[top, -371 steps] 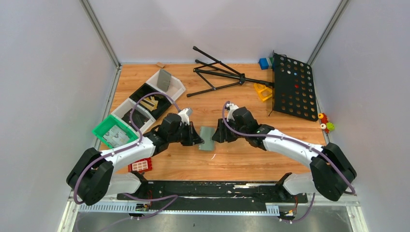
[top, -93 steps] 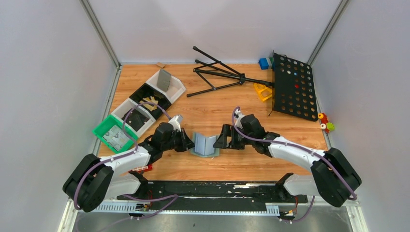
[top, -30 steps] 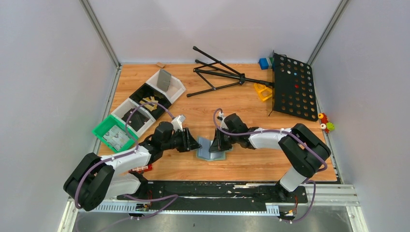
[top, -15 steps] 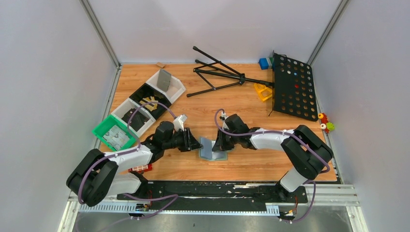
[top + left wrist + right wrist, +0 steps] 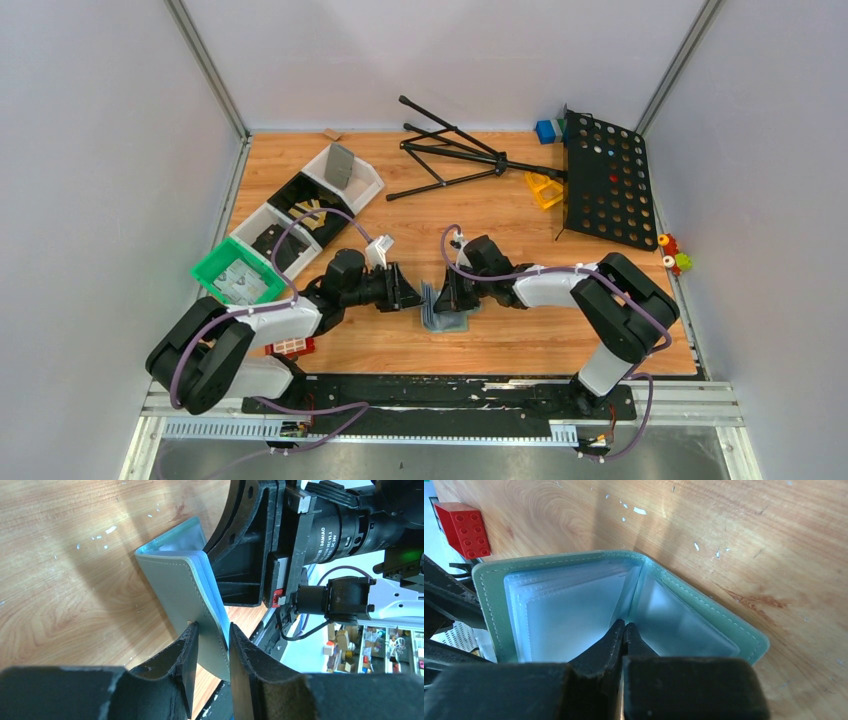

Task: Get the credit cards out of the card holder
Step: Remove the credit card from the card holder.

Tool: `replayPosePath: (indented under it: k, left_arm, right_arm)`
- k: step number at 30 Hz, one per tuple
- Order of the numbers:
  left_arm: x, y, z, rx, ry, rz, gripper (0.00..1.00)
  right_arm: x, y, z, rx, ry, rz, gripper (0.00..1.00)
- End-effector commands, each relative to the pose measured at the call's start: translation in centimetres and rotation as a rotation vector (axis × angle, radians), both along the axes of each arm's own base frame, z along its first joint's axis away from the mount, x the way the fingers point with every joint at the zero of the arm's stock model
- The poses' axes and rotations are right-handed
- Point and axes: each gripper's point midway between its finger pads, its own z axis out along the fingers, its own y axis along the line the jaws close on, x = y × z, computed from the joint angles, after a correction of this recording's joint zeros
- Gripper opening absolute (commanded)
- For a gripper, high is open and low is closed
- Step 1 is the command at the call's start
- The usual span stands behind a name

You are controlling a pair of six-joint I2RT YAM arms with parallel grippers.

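Change: grey-blue folding card holder [image 5: 449, 319], left cover steeper than before.
Axis: spine near-to-far, opening rightward.
Left gripper [image 5: 212, 639]: part open at that cover's edge.
Right gripper [image 5: 624, 629]: clenched in fold.

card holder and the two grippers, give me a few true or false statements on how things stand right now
1. The card holder lies flat and closed on the table. False: it is partly open, one cover raised and its pale sleeves showing.
2. The right gripper is shut, its tips in the holder's fold. True.
3. The left gripper grips one cover of the holder. False: its fingers are still apart at the cover.
4. The red block rests on the holder. False: it sits on the table, apart from the holder.
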Motion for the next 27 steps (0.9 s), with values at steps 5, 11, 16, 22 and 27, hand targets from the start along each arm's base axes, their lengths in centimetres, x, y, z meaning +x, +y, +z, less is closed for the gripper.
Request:
replayPosePath:
  k: [5, 11, 16, 22, 27]
  left_arm:
    - [0.9, -0.7, 0.9, 0.013, -0.034, -0.009, 0.36]
    - [0.8, -0.3, -0.2, 0.09, -0.025, -0.01, 0.52]
    - [0.8, -0.5, -0.6, 0.104, -0.016, -0.02, 0.43]
    - [0.7, -0.9, 0.0, 0.075, -0.025, -0.034, 0.35]
    - [0.6, -0.9, 0.4, 0.065, -0.034, -0.038, 0.33]
  right_arm:
    - [-0.6, -0.2, -0.6, -0.005, 0.01, 0.006, 0.0]
    - [-0.5, -0.3, 0.1, -0.004, -0.007, 0.005, 0.0]
    - [-0.4, -0.2, 0.2, 0.0, -0.006, 0.005, 0.0]
    - [-0.4, -0.2, 0.2, -0.003, -0.008, 0.003, 0.0]
    - [-0.2, -0.3, 0.4, -0.003, -0.013, 0.002, 0.05]
